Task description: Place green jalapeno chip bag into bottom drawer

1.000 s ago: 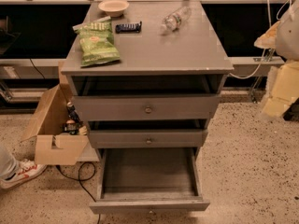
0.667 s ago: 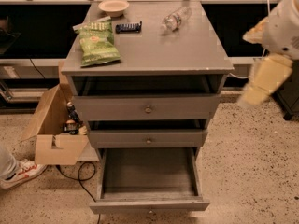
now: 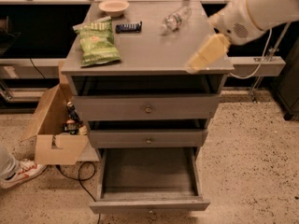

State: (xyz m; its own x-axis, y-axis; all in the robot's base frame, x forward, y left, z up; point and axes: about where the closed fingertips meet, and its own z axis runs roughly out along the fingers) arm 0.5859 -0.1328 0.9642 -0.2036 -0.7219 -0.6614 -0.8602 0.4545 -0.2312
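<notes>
- The bottom drawer [image 3: 148, 171] is pulled out toward the near side, its flat grey floor bare and its front panel nearest of all.
- A shoe [image 3: 21, 171] shows at the near left edge on the speckled floor, and a dark cable [image 3: 78, 174] loops between it and the drawer.
- Above the open drawer, the middle drawer [image 3: 147, 138] is partly open, with a small round knob at its centre.
- To the left of the cabinet a cardboard box [image 3: 52, 133] stands open, with small bottles inside it.
- The top drawer [image 3: 147, 108] is partly open too, just under the grey cabinet top [image 3: 149, 50].
- The gripper [image 3: 207, 53] hangs over the near right corner of the cabinet top, at the end of the white arm [image 3: 254, 7] that comes in from the far right; it is released, and it is well apart from the bag.
- The green jalapeno chip bag [image 3: 97, 43] lies flat on the left part of the cabinet top, striped band toward the far side.
- Just beyond it a small dark snack bar [image 3: 128, 27] lies flat.
- To the right, a clear plastic bottle [image 3: 175, 18] lies on its side.
- Farthest, a pale bowl [image 3: 113, 6] sits at the far edge of the top.
</notes>
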